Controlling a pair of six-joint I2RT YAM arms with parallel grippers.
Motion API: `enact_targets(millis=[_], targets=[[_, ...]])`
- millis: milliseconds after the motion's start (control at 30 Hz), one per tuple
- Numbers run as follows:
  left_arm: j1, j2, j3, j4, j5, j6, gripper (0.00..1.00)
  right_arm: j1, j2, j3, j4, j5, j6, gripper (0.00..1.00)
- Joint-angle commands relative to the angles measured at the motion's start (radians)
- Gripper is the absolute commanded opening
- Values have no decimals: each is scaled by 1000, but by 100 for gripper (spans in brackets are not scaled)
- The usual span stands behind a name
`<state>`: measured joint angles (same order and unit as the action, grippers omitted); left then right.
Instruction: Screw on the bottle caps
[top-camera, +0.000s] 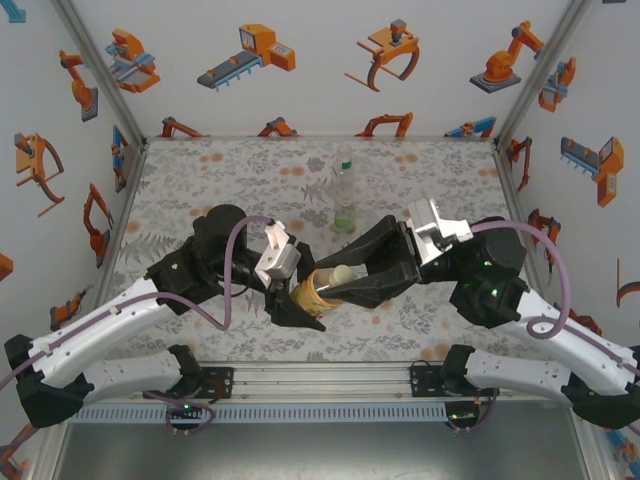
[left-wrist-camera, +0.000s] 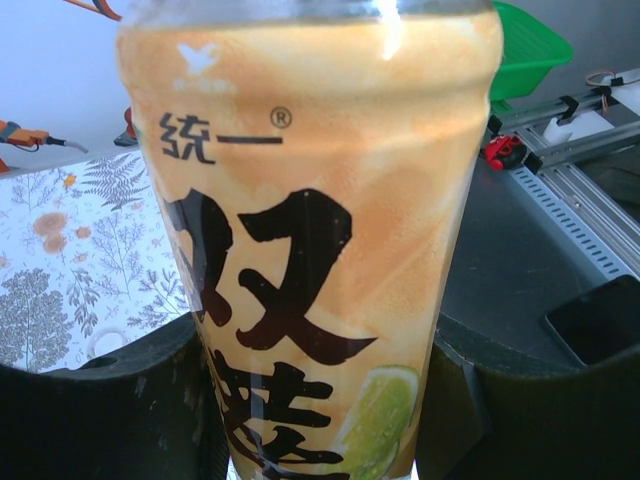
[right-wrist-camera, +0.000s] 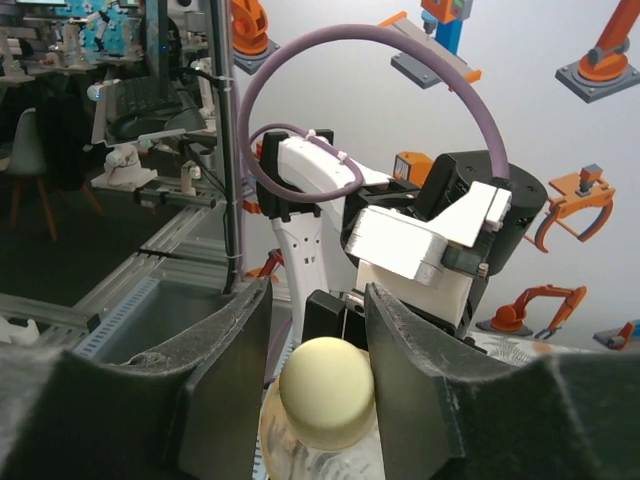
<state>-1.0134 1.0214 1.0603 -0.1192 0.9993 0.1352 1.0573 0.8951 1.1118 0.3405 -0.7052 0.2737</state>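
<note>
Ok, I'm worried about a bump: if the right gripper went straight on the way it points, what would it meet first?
Likely the pale cap, between the fingers of the right gripper, on the amber bottle that the left gripper holds; how near is unclear.

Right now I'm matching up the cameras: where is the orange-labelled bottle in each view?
Top external: orange-labelled bottle, centre, cap end pointing right.
Left wrist: its label close up, mid-frame, between black fingers.
Right wrist: bottom centre, under the pale cap.
Shared landmark: the left gripper clamped on it.
</note>
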Motion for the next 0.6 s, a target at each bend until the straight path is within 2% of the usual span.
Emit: enact_targets(millis=[0, 200, 400, 567], targets=[[2, -10, 23, 43, 30, -17, 0, 6, -20, -9, -8, 28, -25, 34], [2, -9, 20, 49, -2, -13, 0, 6, -32, -21, -31, 118, -41, 0], [2, -24, 7, 49, -132, 12, 0, 5, -55, -18, -158, 289, -71, 0], [1, -11, 30, -3, -250, 38, 0, 5, -44, -21, -206, 413, -14, 0]])
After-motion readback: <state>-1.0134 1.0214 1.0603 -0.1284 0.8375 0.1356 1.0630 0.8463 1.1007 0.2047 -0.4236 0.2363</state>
